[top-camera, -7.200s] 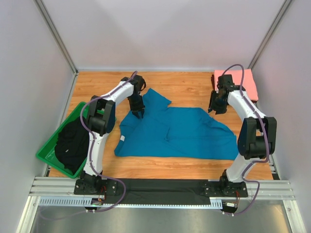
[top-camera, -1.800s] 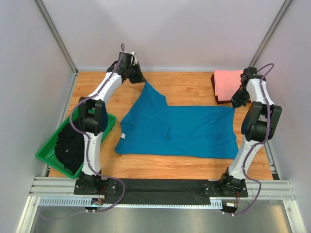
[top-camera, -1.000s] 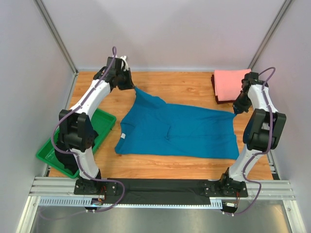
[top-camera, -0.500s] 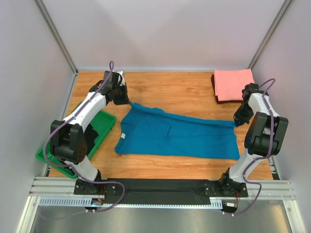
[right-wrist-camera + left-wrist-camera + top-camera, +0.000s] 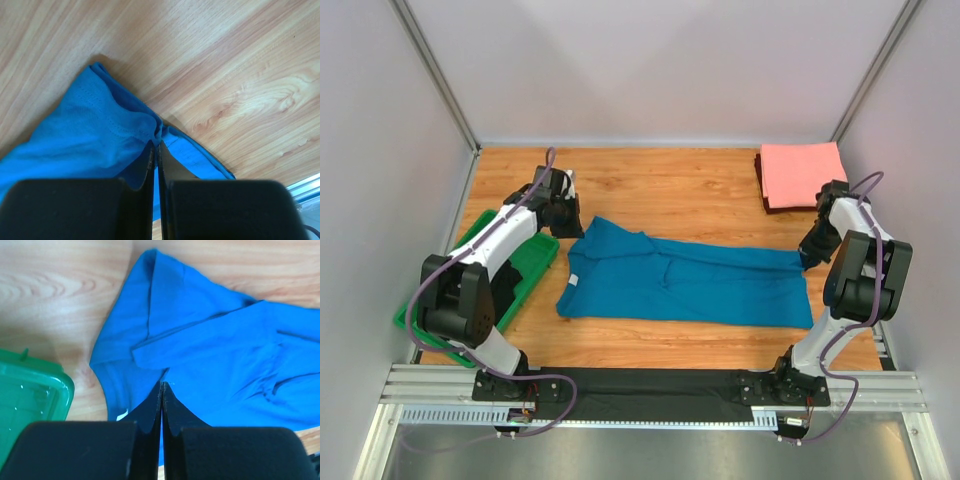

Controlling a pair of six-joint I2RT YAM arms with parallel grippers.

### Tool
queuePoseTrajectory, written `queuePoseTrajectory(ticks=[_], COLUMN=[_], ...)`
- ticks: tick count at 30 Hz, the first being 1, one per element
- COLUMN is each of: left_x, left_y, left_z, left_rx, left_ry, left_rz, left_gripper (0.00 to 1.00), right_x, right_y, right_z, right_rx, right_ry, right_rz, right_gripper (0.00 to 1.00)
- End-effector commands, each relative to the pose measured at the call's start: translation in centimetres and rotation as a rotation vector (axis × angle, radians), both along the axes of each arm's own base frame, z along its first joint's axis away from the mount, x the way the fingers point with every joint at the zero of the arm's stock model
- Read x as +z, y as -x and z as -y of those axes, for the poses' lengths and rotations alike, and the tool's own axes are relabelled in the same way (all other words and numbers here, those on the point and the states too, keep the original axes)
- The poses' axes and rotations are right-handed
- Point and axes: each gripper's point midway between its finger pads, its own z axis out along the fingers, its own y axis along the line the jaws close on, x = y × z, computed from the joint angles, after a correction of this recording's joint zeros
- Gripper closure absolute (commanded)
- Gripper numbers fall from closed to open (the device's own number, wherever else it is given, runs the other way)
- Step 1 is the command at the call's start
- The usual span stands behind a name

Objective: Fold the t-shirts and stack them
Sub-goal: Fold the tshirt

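The teal-blue t-shirt point(image 5: 690, 280) lies across the middle of the wooden table as a long band, its far edge folded over toward the front. Its white neck label point(image 5: 572, 283) shows at the left end. My left gripper point(image 5: 576, 228) is shut on the shirt's far-left corner; the left wrist view shows the jaws point(image 5: 161, 385) pinched on a fold of the cloth point(image 5: 215, 340). My right gripper point(image 5: 807, 256) is shut on the far-right hem, seen bunched at the jaw tips point(image 5: 155, 142). The salmon-pink t-shirt point(image 5: 800, 172) lies folded at the back right.
A green tray point(image 5: 542, 258) stands at the left edge of the table, partly under my left arm; its corner shows in the left wrist view point(image 5: 30, 395). White walls enclose the table at the back and both sides.
Both grippers have drawn the shirt's far edge toward the front and lowered it, folding it over. The shirt went from a broad spread to a narrower band.
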Motion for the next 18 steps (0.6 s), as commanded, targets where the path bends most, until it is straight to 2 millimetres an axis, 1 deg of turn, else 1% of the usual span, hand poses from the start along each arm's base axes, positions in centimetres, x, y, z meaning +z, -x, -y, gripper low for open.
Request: queuePoseTrajectory(ticks=[1,2,7,9,11,13,14,16,17,18], left_x=[1.2,0.8,1.1,1.6,2.5,2.8,3.1,3.2,3.3,3.3], left_y=[0.9,1.3,2.1,2.3,2.1,1.8,1.2,1.0,0.3,0.1], left_z=[0.4,0.3,0.0,0.5,1.2,1.7,2.4,3.1,3.6,4.2], left_rx=[-0.007,-0.005,-0.003,-0.017,-0.057,-0.075,-0.1,-0.121,-0.134,-0.146], left_ry=[0.01,0.003,0.004,0.018,0.035,0.029,0.048,0.051,0.053,0.052], left_rz=[0.027,0.017,0.021,0.03,0.059,0.058,0.056,0.032,0.028,0.026], left_gripper=[1.0,1.0,1.0,1.0,1.0,0.92,0.82,0.78,0.77,0.77], right_x=[0.2,0.2,0.5,0.4,0.3,0.5,0.9,2.0,2.8,3.2], right_y=[-0.9,-0.9,-0.8,-0.5,-0.2,0.4,1.0,1.0,1.2,1.0], right_z=[0.5,0.5,0.7,0.6,0.6,0.9,0.9,1.0,0.6,0.4], right_rx=[-0.023,-0.023,-0.029,-0.03,-0.029,-0.042,-0.047,-0.071,-0.07,-0.069], right_ry=[0.022,0.024,0.035,0.035,0.036,0.057,0.061,0.07,0.06,0.053], right_rz=[0.042,0.044,0.05,0.04,0.027,0.002,-0.024,-0.022,-0.015,0.0], right_gripper=[1.0,1.0,1.0,1.0,0.97,0.91,0.89,0.84,0.82,0.81])
